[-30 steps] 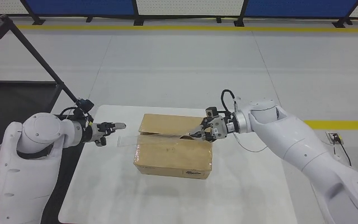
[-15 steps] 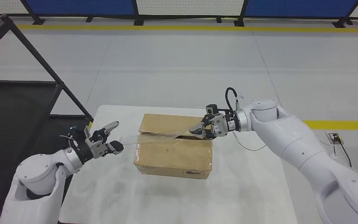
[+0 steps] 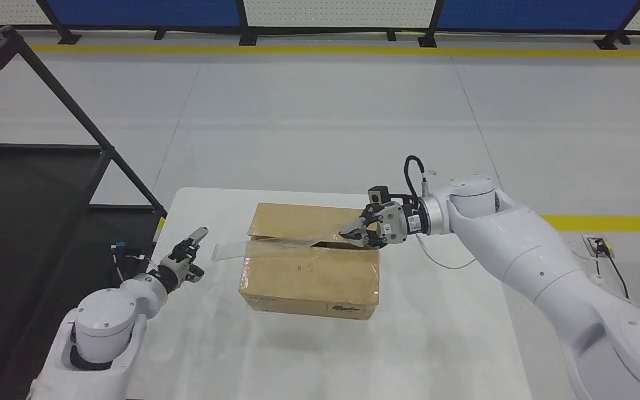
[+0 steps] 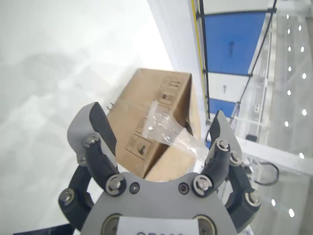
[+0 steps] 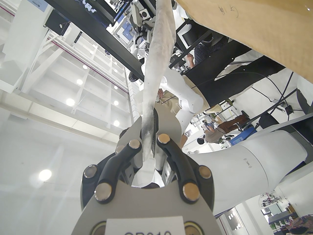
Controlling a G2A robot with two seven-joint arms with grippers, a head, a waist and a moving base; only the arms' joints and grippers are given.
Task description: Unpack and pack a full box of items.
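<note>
Box (image 3: pixel 310 275) matt brown cardboard; tape strip (image 4: pixel 171 131) clear glossy plastic; table (image 3: pixel 450 335) smooth white.

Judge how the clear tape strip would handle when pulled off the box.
Likely floppy: the clear tape strip twists and crumples beyond the shut right gripper. Probably light: its end juts out freely toward the open left gripper.

Two white arms w/ smooth rounded shells, fat joints: right arm (image 3: pixel 520 250), left arm (image 3: pixel 105 325). Black cable (image 3: pixel 408 165) loops at right wrist. Left tool (image 4: pixel 158 113): grey plate, black links, silver screws (image 4: pixel 113 184), dark pads (image 4: pixel 101 121), white label (image 4: pixel 159 226). Right tool (image 5: pixel 148 125), same build. Sm. grey mark (image 5: pixel 247 163) on right shell.
</note>
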